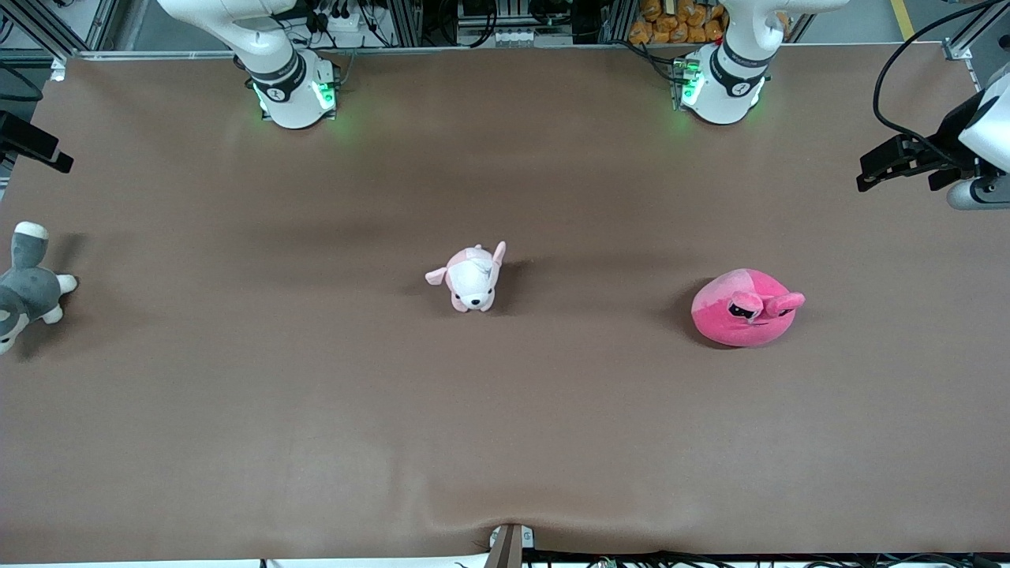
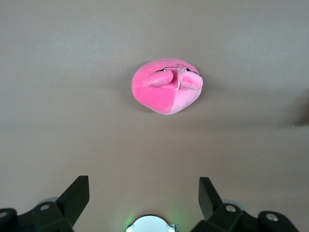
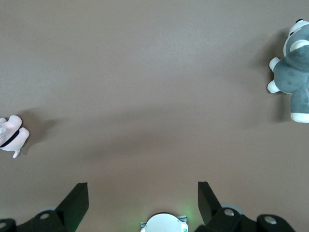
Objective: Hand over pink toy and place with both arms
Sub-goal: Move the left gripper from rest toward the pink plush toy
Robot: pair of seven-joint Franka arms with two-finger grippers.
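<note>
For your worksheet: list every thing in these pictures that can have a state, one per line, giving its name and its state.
pink toy: lying on the table toward the left arm's end, ungrasped.
puppy plush: resting mid-table, untouched.
grey-and-white plush: lying at the right arm's end of the table, untouched.
left hand: open, empty, raised over the table with the pink toy in its view.
right hand: open, empty, raised over bare table.

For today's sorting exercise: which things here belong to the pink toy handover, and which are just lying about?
Belongs to the job:
pink toy
left claw, open
right claw, open

Just lying about:
pale pink-and-white puppy plush
grey-and-white plush animal
</note>
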